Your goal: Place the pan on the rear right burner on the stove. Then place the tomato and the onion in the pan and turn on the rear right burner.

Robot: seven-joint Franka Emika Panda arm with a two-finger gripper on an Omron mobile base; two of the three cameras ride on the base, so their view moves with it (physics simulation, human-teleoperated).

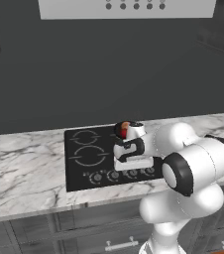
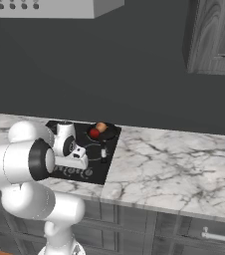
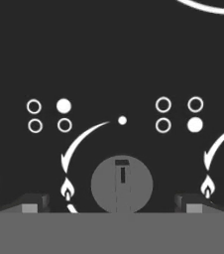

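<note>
Stove (image 1: 77,163) lies under the gripper (image 3: 116,206), black glass w/ grey rings. Pan (image 2: 109,134) sits on the rear right burner, beyond the gripper & to its right. Tomato (image 2: 94,133) & onion (image 2: 101,127) both in the pan, touching. Round knob (image 3: 122,184) sits just ahead of the gripper, centred btwn its fingertips (image 3: 32,203), which are spread wide, nothing held.

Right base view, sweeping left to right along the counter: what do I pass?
Gripper over the stove → tomato → onion, both in the pan → bare marble counter.
</note>
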